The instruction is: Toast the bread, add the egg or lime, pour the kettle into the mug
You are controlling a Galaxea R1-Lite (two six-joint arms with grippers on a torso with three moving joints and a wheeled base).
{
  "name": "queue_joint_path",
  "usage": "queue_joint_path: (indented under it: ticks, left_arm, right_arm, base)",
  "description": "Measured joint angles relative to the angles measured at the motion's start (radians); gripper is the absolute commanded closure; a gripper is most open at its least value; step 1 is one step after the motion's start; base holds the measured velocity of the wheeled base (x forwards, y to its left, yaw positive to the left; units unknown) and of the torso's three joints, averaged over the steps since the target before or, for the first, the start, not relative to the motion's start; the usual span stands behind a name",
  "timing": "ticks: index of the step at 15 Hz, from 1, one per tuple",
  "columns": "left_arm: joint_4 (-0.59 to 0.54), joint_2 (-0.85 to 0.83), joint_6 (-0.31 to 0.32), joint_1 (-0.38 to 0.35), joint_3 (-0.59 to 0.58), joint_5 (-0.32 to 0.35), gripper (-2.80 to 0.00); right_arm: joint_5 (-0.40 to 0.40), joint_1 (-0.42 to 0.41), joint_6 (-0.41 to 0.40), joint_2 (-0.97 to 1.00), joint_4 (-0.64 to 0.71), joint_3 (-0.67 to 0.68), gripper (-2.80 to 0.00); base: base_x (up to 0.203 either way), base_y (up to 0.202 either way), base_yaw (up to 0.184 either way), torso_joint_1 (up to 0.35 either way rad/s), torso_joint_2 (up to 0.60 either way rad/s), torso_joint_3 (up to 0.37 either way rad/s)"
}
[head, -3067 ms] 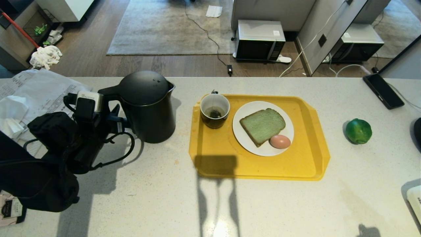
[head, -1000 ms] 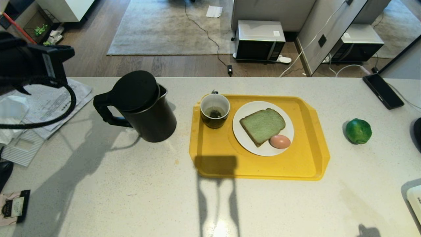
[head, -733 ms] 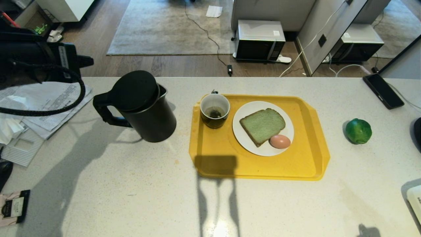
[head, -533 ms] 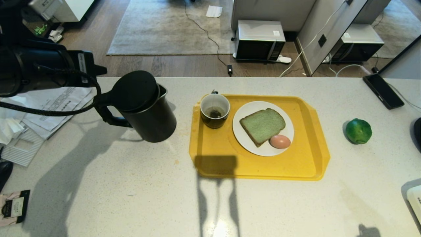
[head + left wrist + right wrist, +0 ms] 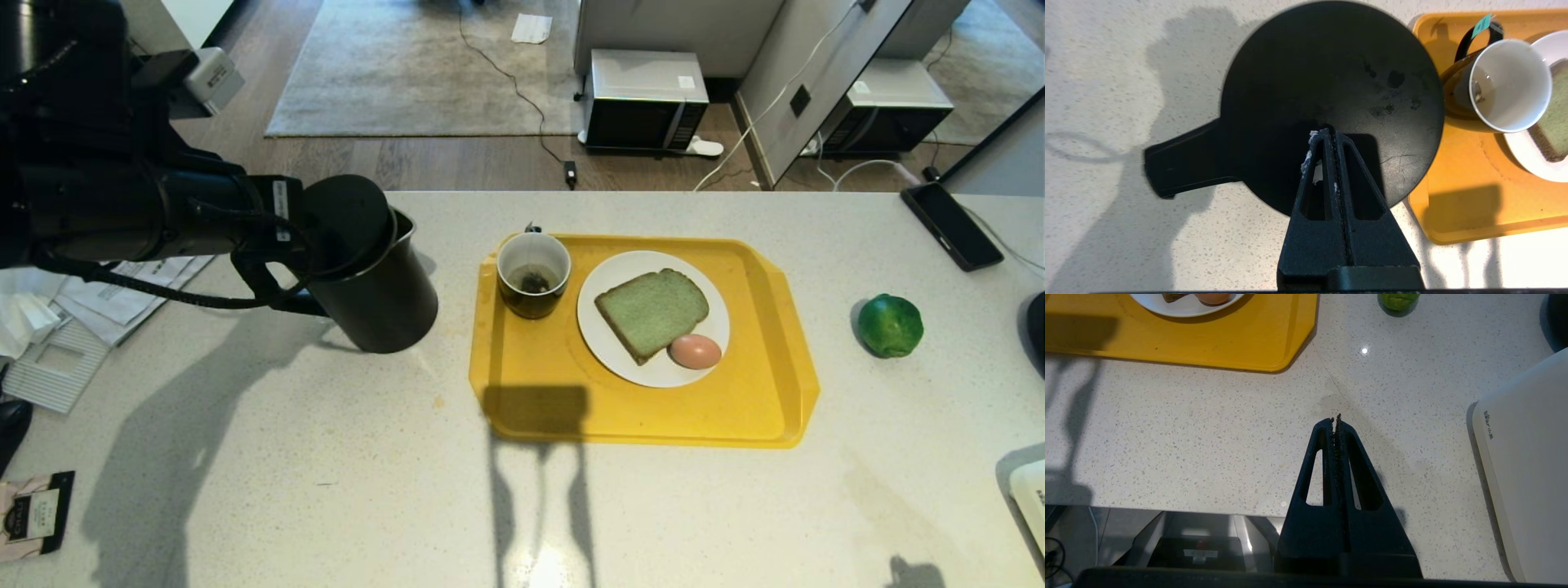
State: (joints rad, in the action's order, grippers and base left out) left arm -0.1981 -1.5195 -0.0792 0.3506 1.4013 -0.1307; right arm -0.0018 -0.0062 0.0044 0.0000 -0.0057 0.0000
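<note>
Our left gripper (image 5: 1327,134) hangs over the lid of the kettle (image 5: 359,261), jaws closed on nothing; the right gripper (image 5: 1336,418), jaws also closed and empty, sits parked above bare tabletop (image 5: 326,490) near the robot. The kettle stands left of the yellow tray (image 5: 531,408); on the tray the mug (image 5: 533,273) sits beside the plate (image 5: 620,359) holding bread (image 5: 651,312) and egg (image 5: 695,351), the lime (image 5: 890,325) well right. We judge the lid looks slightly ajar; pressing straight down at its centre should seat it without tipping the kettle. The mug is close on the right, papers (image 5: 106,290) on the left; near tabletop is open.
</note>
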Motion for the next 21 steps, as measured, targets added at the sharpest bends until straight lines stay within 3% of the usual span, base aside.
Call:
queue_joint_path:
  ticks: [12,17,21]
  left_arm:
    - [0.016,-0.057,-0.009,0.006,-0.002,0.03,0.0]
    - [0.026,0.009,0.069,0.052,0.055,0.023,0.0]
    - [0.033,0.068,0.167,0.164,0.103,0.02,0.0]
  right_arm:
    - [0.0,0.0,0.0,0.0,0.0,0.0,0.0]
    - [0.0,0.0,0.0,0.0,0.0,0.0,0.0]
    - [0.0,0.0,0.0,0.0,0.0,0.0,0.0]
  base:
    - [0.0,0.0,0.0,0.0,0.0,0.0]
    - [0.0,0.0,0.0,0.0,0.0,0.0]
    - [0.0,0.0,0.0,0.0,0.0,0.0]
